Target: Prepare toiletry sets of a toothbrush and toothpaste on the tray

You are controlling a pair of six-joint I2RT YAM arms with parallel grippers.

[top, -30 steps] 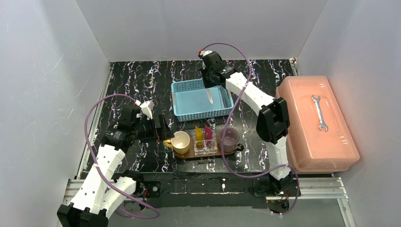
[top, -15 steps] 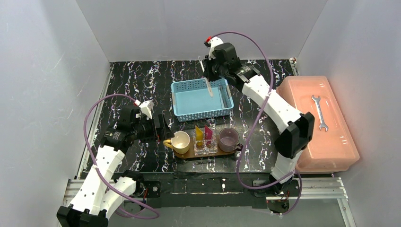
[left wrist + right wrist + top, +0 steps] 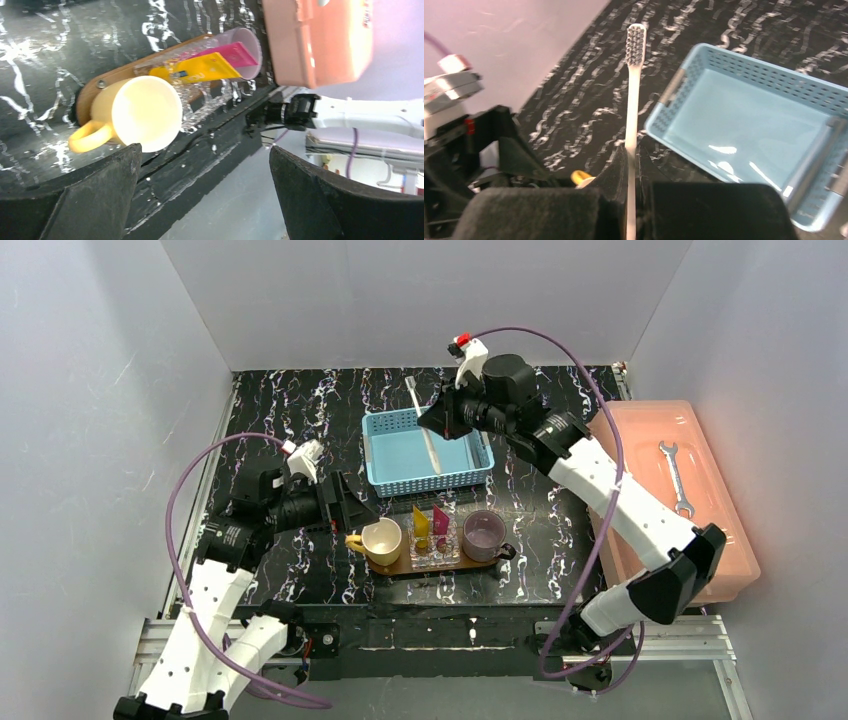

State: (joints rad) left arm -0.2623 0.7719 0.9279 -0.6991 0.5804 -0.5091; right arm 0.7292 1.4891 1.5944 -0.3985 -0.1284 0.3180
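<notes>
My right gripper (image 3: 432,426) is shut on a pale toothbrush (image 3: 421,416) and holds it in the air over the blue basket's left part. In the right wrist view the toothbrush (image 3: 634,95) sticks up from between my fingers (image 3: 621,170), bristles at the top. The dark-brown tray (image 3: 452,567) lies near the table's front edge. On it stand a yellow cup (image 3: 383,540), a clear glass with the yellow toothpaste (image 3: 421,524) and pink toothpaste (image 3: 440,520), and a purple cup (image 3: 484,533). My left gripper (image 3: 357,510) hangs open just left of the yellow cup (image 3: 145,112).
A light-blue perforated basket (image 3: 385,475) sits behind the tray. A big salmon-pink box (image 3: 640,530) with a wrench (image 3: 676,477) on its lid fills the right side. White walls close in the black marbled table.
My right gripper has lifted the toothbrush out of the basket and its arm has swung out to the right. The left arm has shifted slightly towards the yellow cup.
</notes>
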